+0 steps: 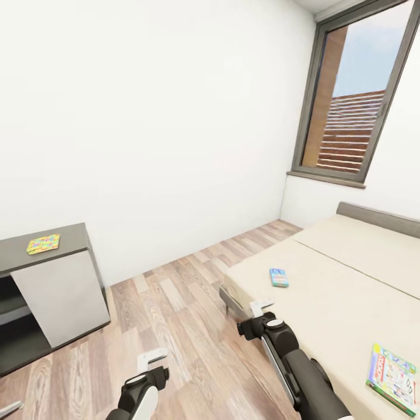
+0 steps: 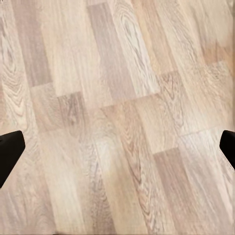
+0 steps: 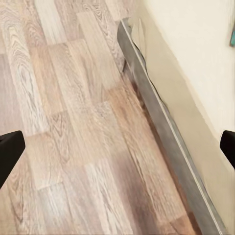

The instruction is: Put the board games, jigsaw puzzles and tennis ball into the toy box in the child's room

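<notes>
Two board games lie on the bed [image 1: 350, 291]. The small blue one [image 1: 279, 277] is near the mattress's near corner and the white, green and red one [image 1: 392, 378] is at the lower right. A multicolour jigsaw puzzle [image 1: 43, 244] rests on a dark grey-topped unit [image 1: 64, 274] at the left edge; I cannot tell whether this is the table. My left gripper [image 1: 153, 357] [image 2: 117, 152] hangs open over bare floor. My right gripper [image 1: 261, 306] [image 3: 117, 152] is open beside the bed's grey frame [image 3: 152, 103], short of the blue game. Toy box and tennis ball are out of view.
Light wood plank floor [image 1: 186, 303] runs between the grey unit and the bed. A white wall stands behind, with a grey-framed window [image 1: 356, 99] at the upper right. The unit has a white door and open shelves at its left.
</notes>
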You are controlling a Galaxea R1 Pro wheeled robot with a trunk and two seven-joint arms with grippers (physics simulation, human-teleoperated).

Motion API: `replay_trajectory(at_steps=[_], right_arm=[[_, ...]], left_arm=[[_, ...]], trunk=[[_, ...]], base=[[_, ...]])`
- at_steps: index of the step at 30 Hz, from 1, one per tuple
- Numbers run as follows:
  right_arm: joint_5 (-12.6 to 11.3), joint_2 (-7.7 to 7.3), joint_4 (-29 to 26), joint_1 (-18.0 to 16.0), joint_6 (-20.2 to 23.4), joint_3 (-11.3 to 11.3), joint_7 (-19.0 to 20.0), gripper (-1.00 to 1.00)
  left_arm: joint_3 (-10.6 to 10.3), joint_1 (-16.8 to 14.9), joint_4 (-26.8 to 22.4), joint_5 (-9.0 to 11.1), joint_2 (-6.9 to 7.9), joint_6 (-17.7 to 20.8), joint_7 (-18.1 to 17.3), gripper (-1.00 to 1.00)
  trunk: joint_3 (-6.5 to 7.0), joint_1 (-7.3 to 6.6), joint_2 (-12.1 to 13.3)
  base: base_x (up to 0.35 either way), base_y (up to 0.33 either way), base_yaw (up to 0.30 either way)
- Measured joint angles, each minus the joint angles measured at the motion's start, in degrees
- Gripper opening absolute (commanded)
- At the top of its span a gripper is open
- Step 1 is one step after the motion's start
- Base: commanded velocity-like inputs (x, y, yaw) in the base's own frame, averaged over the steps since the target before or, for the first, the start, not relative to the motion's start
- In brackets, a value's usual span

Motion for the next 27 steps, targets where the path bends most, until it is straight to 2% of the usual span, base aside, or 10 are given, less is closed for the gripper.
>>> replay_trajectory(at_steps=[11, 18, 20, 21, 22, 23, 24, 25, 27], right_arm=[[0.1, 0.25, -0.4, 0.0, 0.0, -0.2, -0.1, 1.00], [0.0, 0.44, -1.0, 0.0, 0.4, -0.3, -0.1, 1.00], [-0.3, 0.51, -0.5, -0.4, 1.6, -1.0, -0.1, 1.00], [-1.0, 0.53, 0.3, -0.7, 2.7, -2.6, -0.1, 1.00], [-1.9, 0.54, 1.6, -1.8, 3.5, -5.2, -0.1, 1.00], [-2.9, 0.41, 4.0, -3.8, 4.0, -8.3, 0.0, 1.00], [-3.6, 0.29, 5.6, -5.1, 4.2, -9.8, 0.0, 1.00], [-4.3, 0.01, 9.2, -7.9, 4.3, -12.2, 0.0, 1.00], [-5.2, -0.74, 14.1, -11.7, 4.2, -14.6, 0.0, 1.00]], left_arm=[[0.1, 0.0, 0.0, 0.1, 0.01, 0.0, 0.0, 1.00], [0.1, 0.0, 0.1, 0.1, 0.00, 0.0, -0.1, 1.00], [0.1, 0.0, 0.2, 0.1, 0.00, 0.0, -0.2, 1.00], [0.1, 0.0, 0.8, 0.1, 0.00, -0.1, -1.0, 1.00], [0.3, -0.1, 2.0, 0.1, 0.02, -0.6, -2.7, 1.00], [1.2, -0.4, 3.3, -0.1, 0.08, -1.4, -5.3, 1.00], [1.9, -0.7, 4.0, -0.1, 0.13, -1.8, -6.6, 1.00], [3.4, -1.6, 5.2, -0.2, 0.24, -2.4, -9.1, 1.00], [5.1, -2.7, 6.8, -0.1, 0.34, -3.0, -12.0, 1.00]], trunk=[[0.00, 0.00, 0.0], [0.00, 0.00, 0.0], [0.00, 0.00, 0.0], [0.00, 0.00, 0.0], [0.00, 0.00, 0.0], [0.01, 0.00, 0.0], [0.00, 0.00, 0.0], [0.01, 0.00, 0.0], [0.01, 0.00, 0.0]], base=[[0.338, 0.075, -0.008], [0.341, 0.161, -0.211], [0.330, 0.188, -0.273], [0.321, 0.204, -0.275], [0.318, 0.209, -0.264], [0.316, 0.211, -0.260], [0.315, 0.214, -0.254], [0.314, 0.216, -0.252], [0.310, 0.222, -0.251]])
